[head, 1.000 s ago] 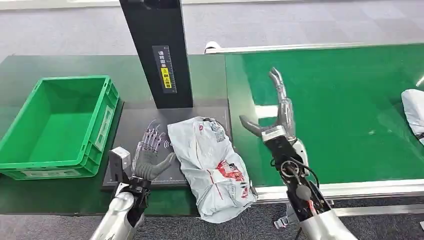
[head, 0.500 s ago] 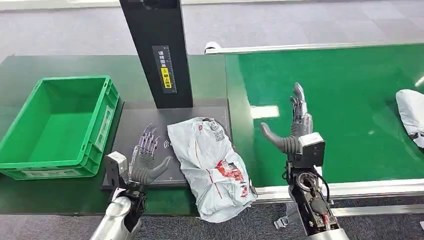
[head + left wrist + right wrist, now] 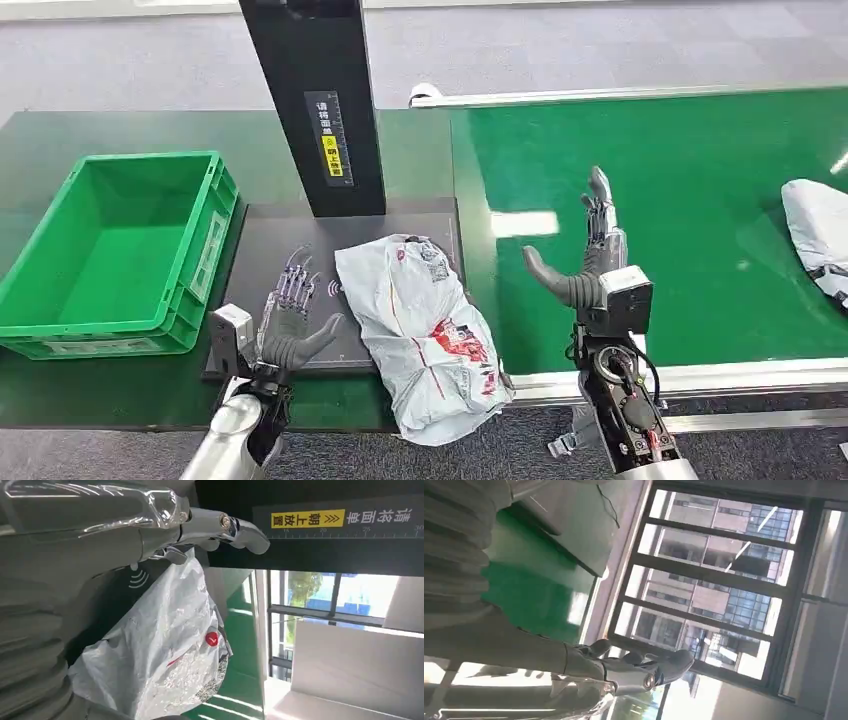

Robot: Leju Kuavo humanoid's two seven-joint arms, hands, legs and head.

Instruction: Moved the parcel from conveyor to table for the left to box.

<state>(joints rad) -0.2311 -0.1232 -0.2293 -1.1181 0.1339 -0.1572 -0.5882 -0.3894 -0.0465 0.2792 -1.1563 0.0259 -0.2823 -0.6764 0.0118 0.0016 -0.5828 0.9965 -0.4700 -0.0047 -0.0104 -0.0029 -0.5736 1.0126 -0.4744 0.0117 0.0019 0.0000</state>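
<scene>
A crumpled grey parcel (image 3: 425,330) with red print lies on the dark table, half on the black scan mat (image 3: 300,250) and hanging over the near edge. My left hand (image 3: 292,318) stands open just left of the parcel, thumb toward it, not touching. The left wrist view shows the parcel (image 3: 160,655) close beyond my left hand (image 3: 150,525). My right hand (image 3: 590,255) is raised open over the green conveyor (image 3: 680,200), to the right of the parcel, holding nothing; it shows against windows as the right hand (image 3: 624,670).
An empty green box (image 3: 115,250) stands at the table's left. A black scanner post (image 3: 315,100) rises behind the mat. A second grey parcel (image 3: 815,230) lies at the conveyor's right edge. A metal rail (image 3: 690,378) runs along the conveyor's near side.
My right hand moved a little to the right over the conveyor, then held still. The second parcel drifted left on the belt. The left hand barely moved.
</scene>
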